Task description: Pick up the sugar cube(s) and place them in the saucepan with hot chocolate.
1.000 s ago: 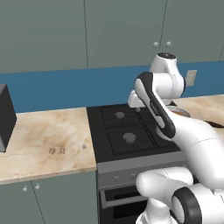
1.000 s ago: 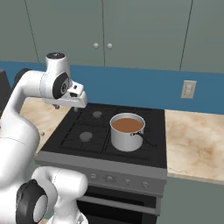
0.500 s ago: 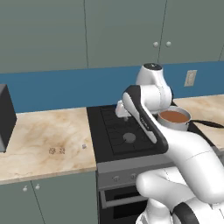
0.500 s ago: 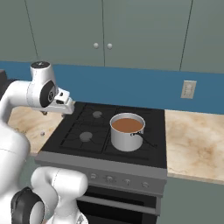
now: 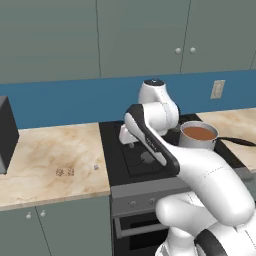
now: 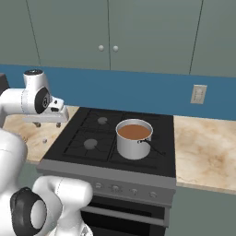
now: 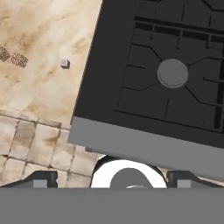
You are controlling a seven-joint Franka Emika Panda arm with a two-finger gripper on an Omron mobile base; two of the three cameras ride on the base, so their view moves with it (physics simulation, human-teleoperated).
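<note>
Even, flat rendered light, moderately bright, no clear source. Shadows faint and soft; no glare. All views slightly soft and pixelated; no edge distortion.

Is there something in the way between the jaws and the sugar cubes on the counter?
Nothing visible. The open gripper hangs over the stove's left edge; the sugar cubes lie apart on bare counter to its left.

Marble counter (image 5: 45, 150) carries three sugar cubes (image 5: 70, 171) — stove (image 6: 115, 143) carries the saucepan (image 6: 134, 138).

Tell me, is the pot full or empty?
Filled: the saucepan holds brown liquid nearly up to its rim, standing upright on the stove.
</note>
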